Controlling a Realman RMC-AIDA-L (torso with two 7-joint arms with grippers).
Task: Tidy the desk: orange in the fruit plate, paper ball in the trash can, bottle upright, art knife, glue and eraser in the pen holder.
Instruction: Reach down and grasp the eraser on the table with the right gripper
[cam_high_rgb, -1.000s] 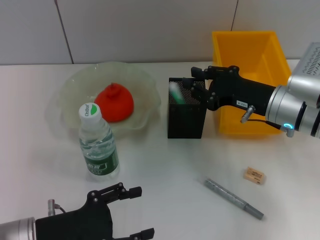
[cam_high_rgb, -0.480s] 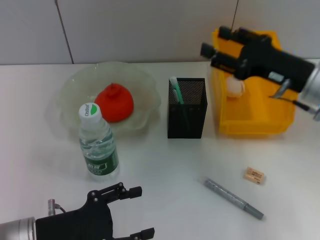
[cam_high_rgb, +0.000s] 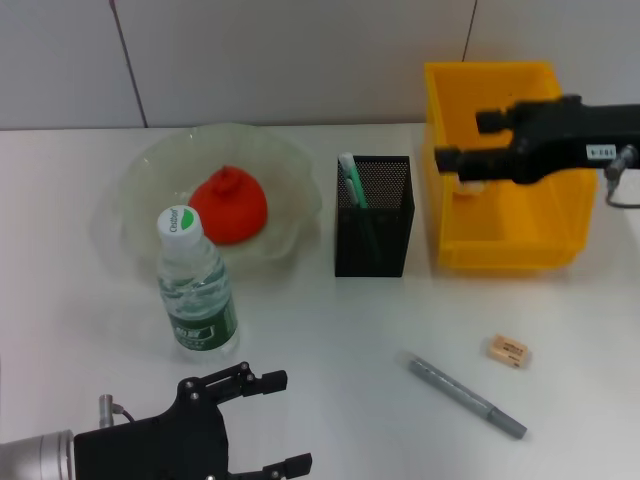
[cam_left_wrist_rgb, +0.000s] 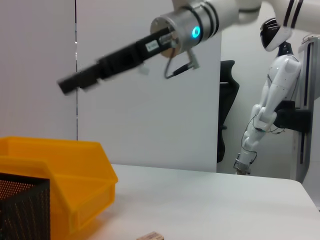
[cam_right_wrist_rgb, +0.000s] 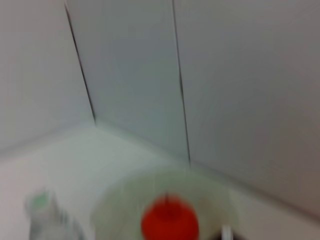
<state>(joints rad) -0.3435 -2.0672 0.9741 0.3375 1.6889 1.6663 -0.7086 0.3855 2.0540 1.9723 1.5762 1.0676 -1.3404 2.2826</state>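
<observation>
The orange (cam_high_rgb: 228, 205) lies in the glass fruit plate (cam_high_rgb: 150, 165). Just in front of the plate, the bottle (cam_high_rgb: 196, 285) stands upright. A green-and-white glue stick (cam_high_rgb: 349, 180) sticks up inside the black mesh pen holder (cam_high_rgb: 373, 218). The grey art knife (cam_high_rgb: 465, 396) and the tan eraser (cam_high_rgb: 508, 350) lie on the table at the front right. A white paper ball (cam_high_rgb: 470, 184) shows inside the yellow trash can (cam_high_rgb: 505, 245). My right gripper (cam_high_rgb: 462, 140) hovers open over that can, holding nothing. My left gripper (cam_high_rgb: 268, 425) is open at the near edge.
The left wrist view shows the right arm (cam_left_wrist_rgb: 135, 50) high above the yellow trash can (cam_left_wrist_rgb: 65, 170), a corner of the pen holder (cam_left_wrist_rgb: 20, 210) and the eraser (cam_left_wrist_rgb: 150, 236). The right wrist view is blurred; the orange (cam_right_wrist_rgb: 167, 225) shows.
My right gripper left the pen holder, with the glue stick staying inside it, rose, and swung right to above the yellow can. The left arm has barely moved.
</observation>
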